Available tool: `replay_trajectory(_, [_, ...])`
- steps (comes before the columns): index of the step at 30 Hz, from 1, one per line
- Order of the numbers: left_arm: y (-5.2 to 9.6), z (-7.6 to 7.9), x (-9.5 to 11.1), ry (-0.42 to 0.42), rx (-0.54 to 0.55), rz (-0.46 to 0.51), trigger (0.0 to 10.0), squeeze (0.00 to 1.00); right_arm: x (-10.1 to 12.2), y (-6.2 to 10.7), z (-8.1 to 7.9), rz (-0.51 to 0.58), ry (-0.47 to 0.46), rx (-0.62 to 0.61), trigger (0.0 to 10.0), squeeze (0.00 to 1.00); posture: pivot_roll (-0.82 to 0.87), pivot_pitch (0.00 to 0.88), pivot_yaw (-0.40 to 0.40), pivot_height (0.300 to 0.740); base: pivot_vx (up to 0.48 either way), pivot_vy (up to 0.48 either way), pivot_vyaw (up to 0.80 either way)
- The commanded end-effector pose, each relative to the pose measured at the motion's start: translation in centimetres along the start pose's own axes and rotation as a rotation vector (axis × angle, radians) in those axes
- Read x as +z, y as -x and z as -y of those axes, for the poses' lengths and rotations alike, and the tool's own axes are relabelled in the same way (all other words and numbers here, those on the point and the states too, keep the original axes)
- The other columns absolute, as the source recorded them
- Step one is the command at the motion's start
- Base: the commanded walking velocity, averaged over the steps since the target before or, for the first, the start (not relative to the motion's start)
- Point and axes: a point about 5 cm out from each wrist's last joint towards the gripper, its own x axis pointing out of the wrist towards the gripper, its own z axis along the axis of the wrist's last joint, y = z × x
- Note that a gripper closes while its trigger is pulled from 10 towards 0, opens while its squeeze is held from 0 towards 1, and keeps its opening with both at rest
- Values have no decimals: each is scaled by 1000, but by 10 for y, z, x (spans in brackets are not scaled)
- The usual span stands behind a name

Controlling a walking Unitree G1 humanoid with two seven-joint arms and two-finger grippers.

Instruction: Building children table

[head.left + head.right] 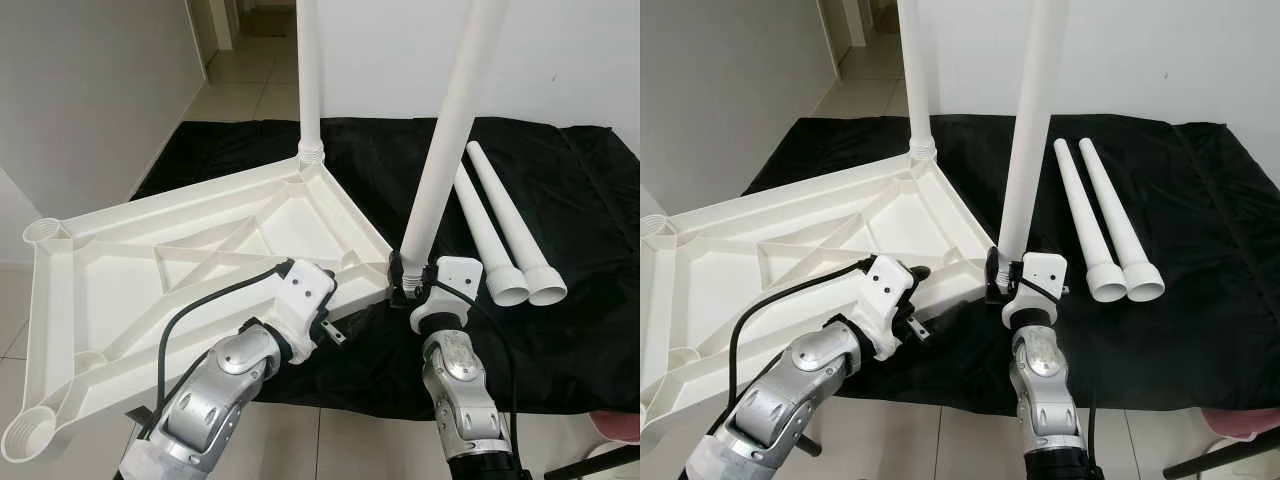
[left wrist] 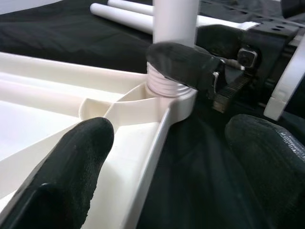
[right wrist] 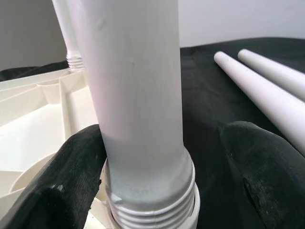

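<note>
Right gripper (image 1: 408, 283) fingers stand open around table leg (image 1: 447, 140) at tabletop (image 1: 200, 250) corner socket near table's front edge. Left gripper (image 2: 167, 157) fingers wide around tabletop rim. Keep leg straight, turn slowly till threads catch.

The head views are bright and evenly lit, sharp across the whole scene, with soft daylight showing on the tiled floor (image 1: 250, 70) down the corridor. The white tabletop (image 1: 200, 250) reads pale and slightly washed out against the black cloth (image 1: 560, 200), which swallows detail in its folds. Shadows are faint and soft-edged. The silver arms carry small bright highlights. In the left wrist view the near black fingers (image 2: 71, 171) are blurred and the threaded socket beyond is sharper. In the right wrist view the close leg (image 3: 138, 95) looks soft, with a grey shaded side.
</note>
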Motion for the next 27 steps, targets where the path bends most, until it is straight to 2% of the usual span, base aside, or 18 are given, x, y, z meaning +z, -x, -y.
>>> replay_trajectory(1, [4, -11, -5, 4, 123, -16, 10000, 0, 1, 3, 0, 8, -14, 4, 10000, 0, -52, 52, 58, 740, 0, 0, 0])
replay_trajectory(6, [9, -19, -7, 23, 188, -18, 10000, 0, -1, 12, -1, 1, -23, 17, 10000, 0, -45, 56, 57, 740, 0, 0, 0])
replay_trajectory(16, [12, -25, -11, 16, 219, -29, 10000, 0, -4, 22, -6, -15, -29, 87, 10000, 0, -47, 58, 56, 740, 0, 0, 0])
replay_trajectory(23, [14, -36, -18, 89, 324, -10, 10000, 0, -13, 29, -1, -38, -13, 113, 10000, 0, -44, 47, 59, 740, 0, 0, 0])
replay_trajectory(27, [17, -40, -18, 93, 363, 2, 10000, 0, -15, 33, 1, -38, -5, 131, 10000, 0, -43, 37, 61, 740, 0, 0, 0])
